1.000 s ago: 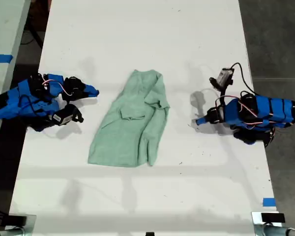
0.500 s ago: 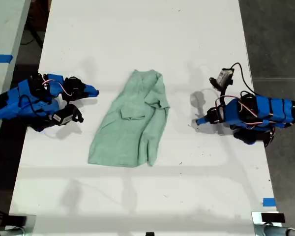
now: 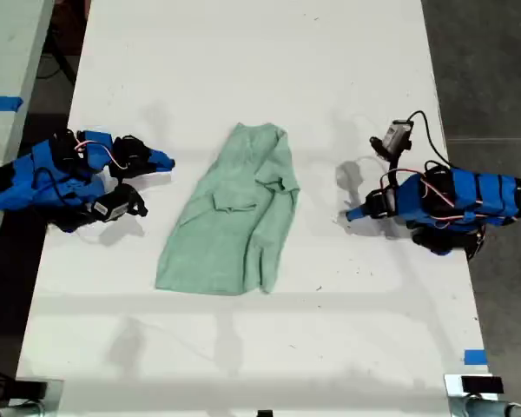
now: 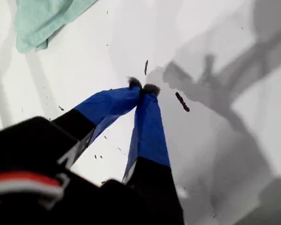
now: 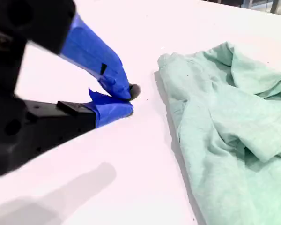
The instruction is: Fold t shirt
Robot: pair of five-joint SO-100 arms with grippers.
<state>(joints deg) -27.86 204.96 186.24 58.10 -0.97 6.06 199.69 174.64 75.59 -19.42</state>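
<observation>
Nothing has moved since earlier. The t shirt (image 3: 234, 213) lies crumpled, cropped in both wrist views. My first gripper (image 4: 142, 88) and my second gripper (image 5: 129, 99) are closed, empty, clear of it.

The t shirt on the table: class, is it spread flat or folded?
Partly folded. The t shirt lies narrowed, with one side lapped over its middle in rumpled layers, no sleeve spread out.

- t shirt (image 3: 232, 221): soft matt cloth, pale mint, fine knit look, rumpled with creases
- table (image 3: 243, 78): smooth white top, slight sheen, small dark specks
- my first gripper (image 4: 143, 89): fingers wrapped in matt blue tape, black plastic body behind
- my second gripper (image 5: 129, 101): same blue tape, wrinkled at the tips, matt black plastic
- blue tape strip (image 3: 474, 357): at table's 5 o'clock corner, matt
</observation>
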